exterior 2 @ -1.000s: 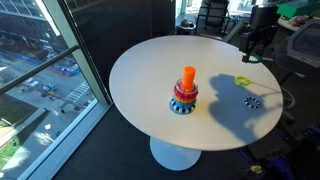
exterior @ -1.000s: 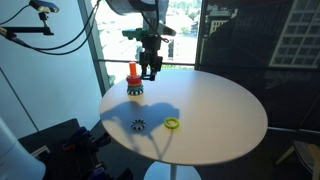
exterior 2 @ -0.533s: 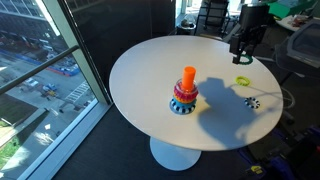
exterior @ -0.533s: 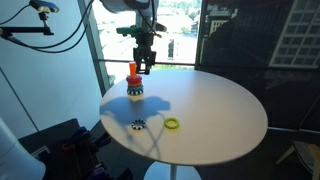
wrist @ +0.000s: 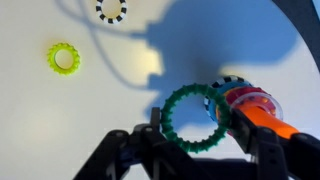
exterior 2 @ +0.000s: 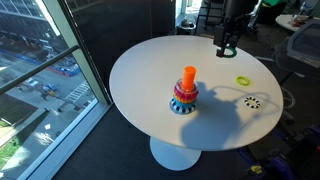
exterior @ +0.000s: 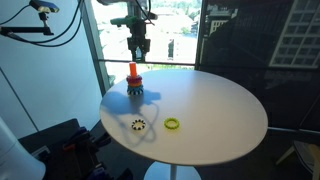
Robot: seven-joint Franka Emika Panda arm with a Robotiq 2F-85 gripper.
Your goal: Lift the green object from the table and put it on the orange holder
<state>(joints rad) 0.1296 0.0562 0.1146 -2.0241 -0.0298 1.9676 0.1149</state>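
Note:
In the wrist view my gripper (wrist: pixel 195 135) is shut on the dark green ring (wrist: pixel 195 118) and holds it in the air. The ring's right edge overlaps the orange peg (wrist: pixel 268 122) and the coloured rings (wrist: pixel 248 100) stacked at its foot. In both exterior views the gripper (exterior: pixel 138 52) (exterior 2: pixel 226 46) hangs high above the round white table; the ring is hard to make out in one of them but visible in the other. The orange peg (exterior: pixel 134 71) (exterior 2: pixel 189 76) stands on its ring stack near the table's edge, below and close to the gripper in one exterior view.
A yellow-green ring (exterior: pixel 172 124) (exterior 2: pixel 243 80) (wrist: pixel 64 58) and a black-and-white toothed ring (exterior: pixel 139 126) (exterior 2: pixel 253 102) (wrist: pixel 112 10) lie on the table (exterior: pixel 215 105) (exterior 2: pixel 150 70). Windows stand behind the table. Cables and dark equipment lie on the floor beside it.
The gripper has risen and moved sideways across the table with the green ring, toward the orange peg. The rings on the table have not moved.

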